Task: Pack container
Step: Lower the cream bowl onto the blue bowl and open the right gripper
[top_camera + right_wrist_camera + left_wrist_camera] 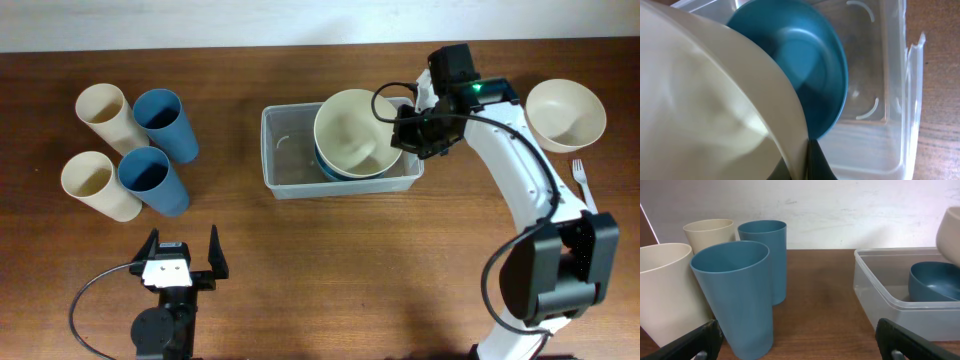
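While left jaws gape, right jaws clamp a cream bowl (355, 130) over the container (288, 166).

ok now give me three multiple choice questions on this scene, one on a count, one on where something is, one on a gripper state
1. How many cups stand on the table?
A two
B four
C six

2. Where is the blue bowl?
A on the table by the cups
B inside the container
C on top of the cups

3. The right gripper is
A open and empty
B shut on a cup
C shut on the cream bowl

Answers:
1 B: the overhead view shows two cream and two blue cups at the left.
2 B: the right wrist view shows it sitting within the container's clear walls.
3 C: the gripper pinches the cream bowl's rim, holding it tilted over the container.
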You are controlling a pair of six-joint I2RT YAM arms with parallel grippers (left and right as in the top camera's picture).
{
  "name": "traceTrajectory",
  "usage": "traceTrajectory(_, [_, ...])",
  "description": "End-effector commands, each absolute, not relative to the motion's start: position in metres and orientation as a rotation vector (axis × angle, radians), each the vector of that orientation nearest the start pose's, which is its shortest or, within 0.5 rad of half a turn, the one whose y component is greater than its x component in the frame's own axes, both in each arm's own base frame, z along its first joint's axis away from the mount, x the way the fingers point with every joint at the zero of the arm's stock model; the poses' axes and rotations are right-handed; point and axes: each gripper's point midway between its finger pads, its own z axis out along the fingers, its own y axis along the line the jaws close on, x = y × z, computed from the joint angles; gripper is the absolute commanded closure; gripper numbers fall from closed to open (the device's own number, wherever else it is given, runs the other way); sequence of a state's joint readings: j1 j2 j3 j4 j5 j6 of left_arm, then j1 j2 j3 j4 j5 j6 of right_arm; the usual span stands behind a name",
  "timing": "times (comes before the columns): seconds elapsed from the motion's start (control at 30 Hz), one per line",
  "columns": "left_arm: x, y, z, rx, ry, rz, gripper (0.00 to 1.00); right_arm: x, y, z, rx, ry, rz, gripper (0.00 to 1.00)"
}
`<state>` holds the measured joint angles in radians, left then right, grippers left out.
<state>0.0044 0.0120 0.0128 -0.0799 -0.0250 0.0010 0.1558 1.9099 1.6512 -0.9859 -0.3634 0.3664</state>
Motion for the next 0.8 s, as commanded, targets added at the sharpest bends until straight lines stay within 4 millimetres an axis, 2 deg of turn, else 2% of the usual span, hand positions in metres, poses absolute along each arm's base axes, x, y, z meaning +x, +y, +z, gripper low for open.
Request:
traceTrajectory(0.0, [0.246, 0.005, 0.156, -0.005, 1.65, 0.031, 0.01, 0.426, 0.13, 0.124, 0.239, 2.858, 0.633, 0.96])
traceTrajectory(0.3, [0.246, 0.005, 0.156, -0.005, 1.65, 0.031, 0.0, 0.43, 0.129, 0.111, 0.266, 2.874, 0.616, 0.92])
traceTrajectory(0.57, [0.246, 0.005, 0.156, -0.005, 1.65, 0.031, 0.01, 0.434, 0.13, 0.109, 0.263, 2.866, 0.619, 0.9])
traceTrajectory(0.77, [0.246, 0.005, 0.156, -0.005, 1.65, 0.031, 0.0, 0.434, 0.13, 0.109, 0.262, 2.865, 0.619, 0.69])
